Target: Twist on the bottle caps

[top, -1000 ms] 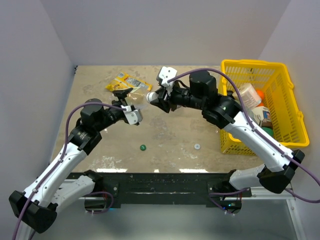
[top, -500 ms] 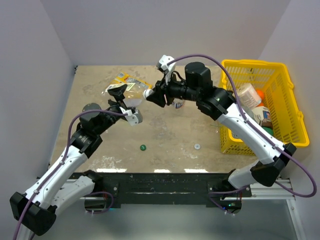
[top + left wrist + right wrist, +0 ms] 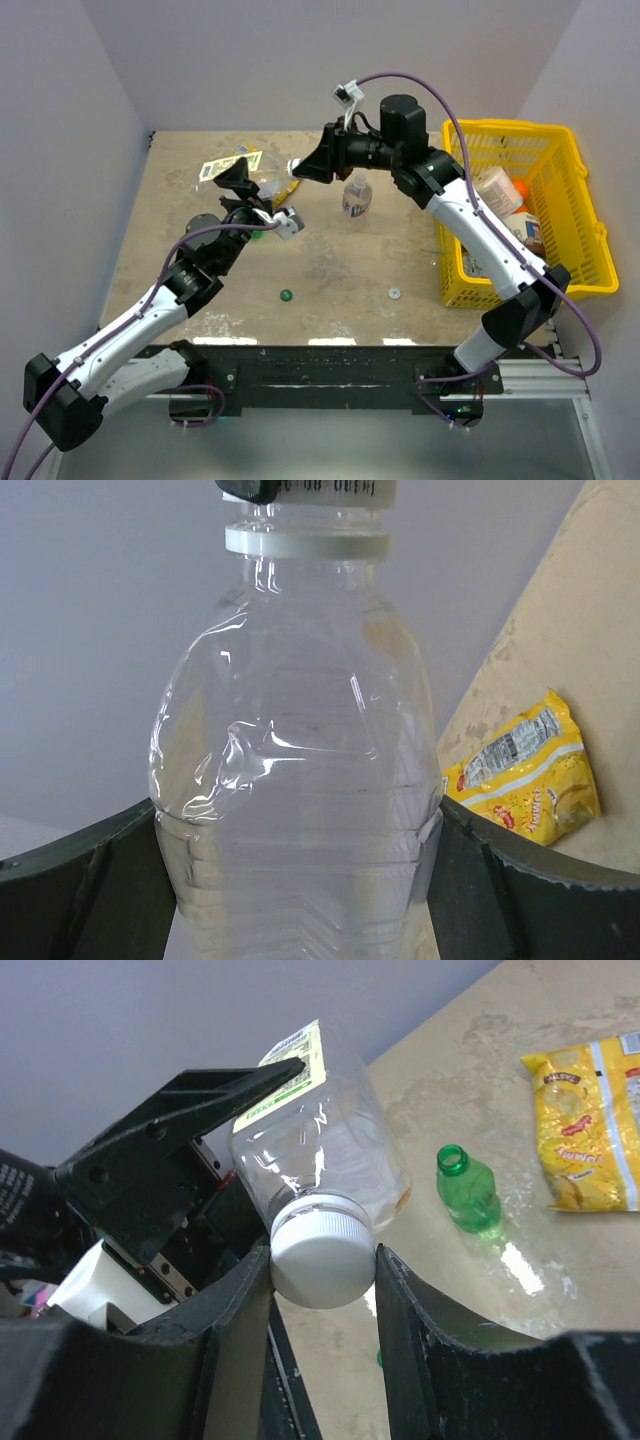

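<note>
My left gripper [image 3: 243, 185] is shut on a clear labelled bottle [image 3: 262, 178], held tilted above the table; in the left wrist view the bottle [image 3: 300, 760] fills the space between the fingers [image 3: 470, 880]. My right gripper [image 3: 300, 166] is shut on a white cap [image 3: 322, 1258] that sits on this bottle's neck [image 3: 305, 542]. A second clear bottle [image 3: 356, 195] stands on the table. A green bottle [image 3: 468, 1192] sits uncapped on the table. A dark green cap [image 3: 286, 295] and a white cap [image 3: 394, 293] lie loose near the front.
A yellow snack packet [image 3: 590, 1120] lies at the back of the table beyond the green bottle; it also shows in the left wrist view [image 3: 520, 780]. A yellow basket [image 3: 585, 260] with bulkier containers stands at the right. Walls close off the left, back and right.
Both grippers have moved toward the back with the bottle and cap held between them. The standing clear bottle, hidden behind the right arm before, now shows.
</note>
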You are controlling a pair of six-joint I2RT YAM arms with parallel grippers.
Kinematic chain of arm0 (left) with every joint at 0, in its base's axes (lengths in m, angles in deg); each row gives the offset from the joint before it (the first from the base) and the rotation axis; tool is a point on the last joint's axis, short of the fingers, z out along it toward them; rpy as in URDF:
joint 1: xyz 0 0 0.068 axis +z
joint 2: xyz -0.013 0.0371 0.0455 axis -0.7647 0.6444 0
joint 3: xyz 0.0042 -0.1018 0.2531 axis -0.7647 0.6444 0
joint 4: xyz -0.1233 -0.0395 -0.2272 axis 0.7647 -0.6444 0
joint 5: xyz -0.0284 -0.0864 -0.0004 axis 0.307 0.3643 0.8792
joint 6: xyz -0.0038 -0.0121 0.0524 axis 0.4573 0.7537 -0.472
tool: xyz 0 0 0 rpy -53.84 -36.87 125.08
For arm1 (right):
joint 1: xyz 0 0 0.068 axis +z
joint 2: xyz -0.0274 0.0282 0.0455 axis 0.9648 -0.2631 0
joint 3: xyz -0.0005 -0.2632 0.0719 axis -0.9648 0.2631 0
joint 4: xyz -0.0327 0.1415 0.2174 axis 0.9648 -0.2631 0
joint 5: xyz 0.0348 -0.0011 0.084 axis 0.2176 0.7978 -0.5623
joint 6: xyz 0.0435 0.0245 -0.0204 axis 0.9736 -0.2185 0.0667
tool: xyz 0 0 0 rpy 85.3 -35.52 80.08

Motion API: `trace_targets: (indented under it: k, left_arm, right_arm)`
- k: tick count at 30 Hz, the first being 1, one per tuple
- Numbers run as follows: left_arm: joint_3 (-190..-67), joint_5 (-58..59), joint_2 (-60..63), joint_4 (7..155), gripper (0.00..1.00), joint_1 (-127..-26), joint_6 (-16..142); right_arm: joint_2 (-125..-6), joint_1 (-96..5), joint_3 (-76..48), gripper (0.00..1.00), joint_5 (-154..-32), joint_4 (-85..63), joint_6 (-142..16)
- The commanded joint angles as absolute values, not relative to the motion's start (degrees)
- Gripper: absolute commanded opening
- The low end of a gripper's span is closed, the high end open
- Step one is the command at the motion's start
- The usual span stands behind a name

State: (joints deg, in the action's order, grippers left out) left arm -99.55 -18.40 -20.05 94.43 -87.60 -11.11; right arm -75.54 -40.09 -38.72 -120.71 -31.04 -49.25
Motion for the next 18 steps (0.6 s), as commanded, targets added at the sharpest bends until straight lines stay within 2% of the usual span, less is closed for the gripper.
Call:
trace_targets:
  k: [1,5,12,18]
  left_arm:
    - [-99.8,-21.3,-19.1,112.7,0.00,-93.6,-14.5]
    - [-102.0,-24.8,-17.6,110.7,0.00,-95.0,-15.5]
    - [-97.8,-28.2,-12.6,124.2,0.00,-95.8,-32.3]
    - [-99.1,-30.6,-12.6,121.3,0.00,-95.8,-29.1]
  right_arm:
    - [-78.9,-40.7,-39.3,0.00,-124.0,-27.7,-40.7]
    - [-80.4,-41.3,-40.1,0.00,-125.8,-24.1,-36.9]
    - [-82.3,-41.8,-42.2,0.00,-126.7,-22.3,-32.1]
    - [-82.6,-43.9,-40.6,0.01,-127.9,-20.1,-30.2]
